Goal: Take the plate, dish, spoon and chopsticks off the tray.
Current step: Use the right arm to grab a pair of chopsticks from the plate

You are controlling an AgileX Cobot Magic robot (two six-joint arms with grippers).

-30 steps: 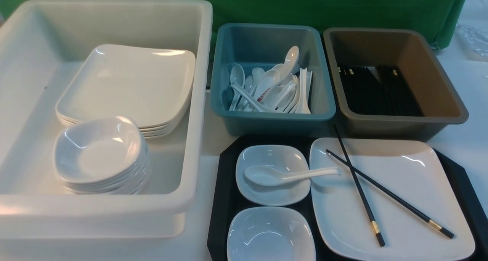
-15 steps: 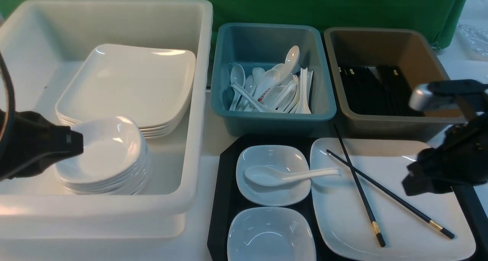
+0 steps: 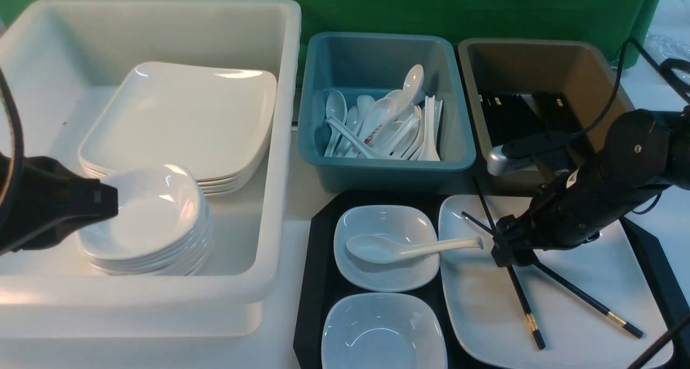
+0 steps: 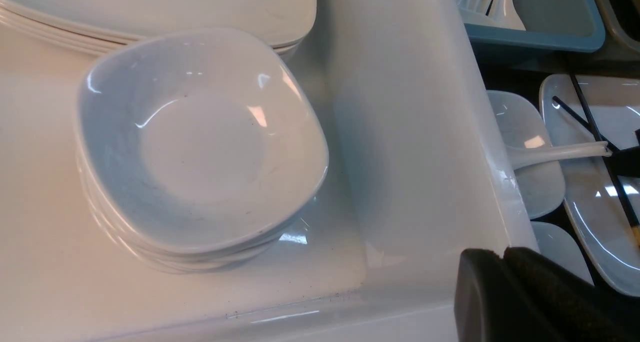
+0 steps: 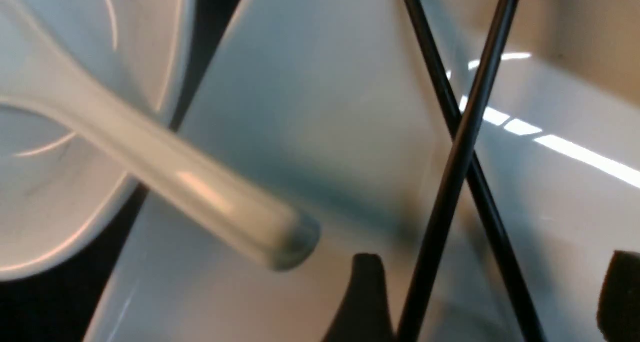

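Observation:
The black tray (image 3: pixel 318 283) holds a large white plate (image 3: pixel 566 304) with two black chopsticks (image 3: pixel 520 299) crossed on it. A white spoon (image 3: pixel 399 248) lies in a small dish (image 3: pixel 388 221), its handle reaching the plate's rim. A second dish (image 3: pixel 383 331) sits nearer to me. My right gripper (image 3: pixel 509 248) hangs open low over the chopsticks' crossing. In the right wrist view both chopsticks (image 5: pixel 462 142) pass between its spread fingers (image 5: pixel 492 262), with the spoon handle (image 5: pixel 200 192) alongside. My left gripper (image 3: pixel 102 199) is shut and empty over the white bin.
A big white bin (image 3: pixel 280 143) on the left holds stacked plates (image 3: pixel 183 116) and stacked small dishes (image 3: pixel 145 213). Behind the tray, a teal bin (image 3: pixel 388 169) holds several spoons and a brown bin (image 3: pixel 593 72) holds black chopsticks.
Both arms came into view. The right gripper opened and swung left and down from the plate's right edge to the chopsticks' crossing. The left arm has held still for the last half second.

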